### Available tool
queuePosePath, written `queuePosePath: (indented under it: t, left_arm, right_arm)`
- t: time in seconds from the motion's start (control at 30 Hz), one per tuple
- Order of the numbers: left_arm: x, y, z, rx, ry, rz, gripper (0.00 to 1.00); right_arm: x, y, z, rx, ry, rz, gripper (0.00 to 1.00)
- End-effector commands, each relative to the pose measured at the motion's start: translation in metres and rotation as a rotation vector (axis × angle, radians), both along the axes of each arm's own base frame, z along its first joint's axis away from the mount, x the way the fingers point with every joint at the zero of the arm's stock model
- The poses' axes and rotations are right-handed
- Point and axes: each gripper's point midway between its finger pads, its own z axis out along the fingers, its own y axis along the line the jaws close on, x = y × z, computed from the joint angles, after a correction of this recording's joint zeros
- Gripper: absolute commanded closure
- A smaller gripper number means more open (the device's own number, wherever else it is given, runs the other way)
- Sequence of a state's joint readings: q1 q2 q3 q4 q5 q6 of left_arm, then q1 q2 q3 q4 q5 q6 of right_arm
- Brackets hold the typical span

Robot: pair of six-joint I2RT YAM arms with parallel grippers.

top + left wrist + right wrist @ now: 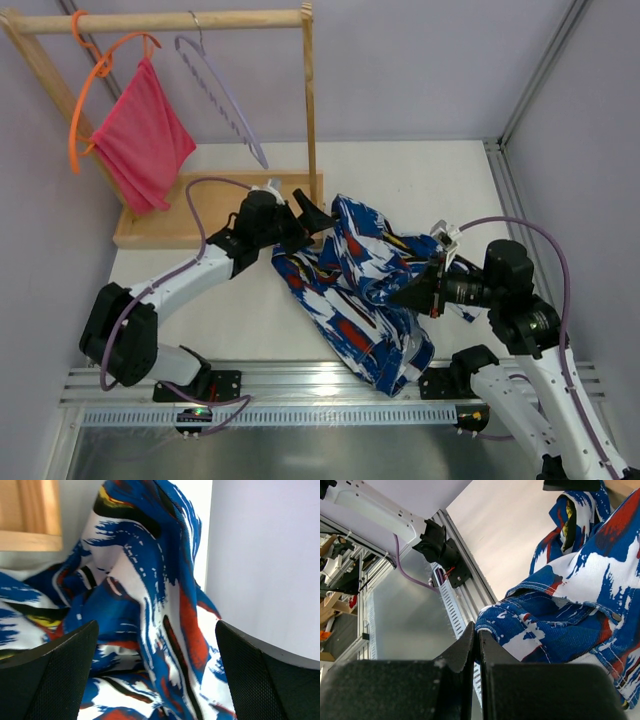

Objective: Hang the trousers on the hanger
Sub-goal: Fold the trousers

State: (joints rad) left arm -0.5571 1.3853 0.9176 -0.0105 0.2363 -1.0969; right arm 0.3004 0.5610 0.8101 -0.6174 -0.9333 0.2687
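- Counting the items: one pair of trousers (360,290), two hangers, one pink-red cloth (145,140), one wooden rack (160,20), two robot arms.
- Trousers, appearance: soft cloth in a busy blue, white, red and black print with small yellow patches. A stitched hem shows in the right wrist view.
- Trousers, position: they lie crumpled on the white table (420,180) between the two grippers, just right of the rack's base board. One end reaches the near table edge by the metal rail. One fold stands up in a peak in front of the left wrist camera.
- Pale lavender hanger (225,100): hooked on the rack's top bar, tilted, well apart from the trousers.
- Orange hanger (85,100): hooked on the same bar, further left. It carries the pink-red cloth, which is draped over it.
- Left gripper (318,228): its jaws stand wide apart and grip nothing. The cloth peak lies just beyond them.
- Right gripper (400,293): its jaws are pressed together, the tip at the trouser hem. Whether cloth is pinched between them cannot be told.
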Motion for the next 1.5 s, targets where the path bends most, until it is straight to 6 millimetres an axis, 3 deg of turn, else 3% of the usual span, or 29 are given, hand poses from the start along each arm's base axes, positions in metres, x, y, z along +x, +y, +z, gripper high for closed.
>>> queuePosePath:
  t: [0.0, 0.17, 0.33, 0.57, 0.77, 1.1, 1.3, 1.47]
  left_arm:
    - [0.009, -0.023, 0.019, -0.124, -0.012, 0.007, 0.02]
    - [0.012, -0.050, 0.017, -0.136, 0.005, -0.019, 0.02]
    - [0.034, -0.060, -0.004, -0.114, 0.040, 0.022, 0.02]
    - [0.048, -0.078, -0.001, -0.174, 0.022, -0.003, 0.02]
    - [0.057, -0.076, 0.002, -0.137, 0.010, 0.011, 0.05]
    - [0.044, -0.039, 0.013, 0.029, -0.009, 0.142, 0.12]
    - [0.053, -0.055, 0.019, -0.007, -0.028, 0.108, 0.15]
    - [0.059, -0.066, -0.008, 0.001, 0.039, 0.095, 0.15]
  right_arm:
    - [-0.018, 0.002, 0.013, 0.045, -0.023, 0.053, 0.96]
    - [-0.025, 0.001, 0.011, 0.047, -0.020, 0.067, 0.96]
    - [-0.031, 0.000, 0.010, 0.053, -0.025, 0.080, 0.96]
    - [-0.033, -0.001, 0.011, 0.047, -0.029, 0.074, 0.96]
    - [-0.030, -0.005, 0.006, 0.019, -0.039, 0.037, 0.96]
    - [-0.025, -0.007, 0.004, -0.001, -0.037, 0.003, 0.96]
    - [-0.025, -0.008, 0.004, -0.001, -0.038, -0.004, 0.96]
    - [-0.027, -0.008, 0.007, 0.007, -0.044, -0.009, 0.96]
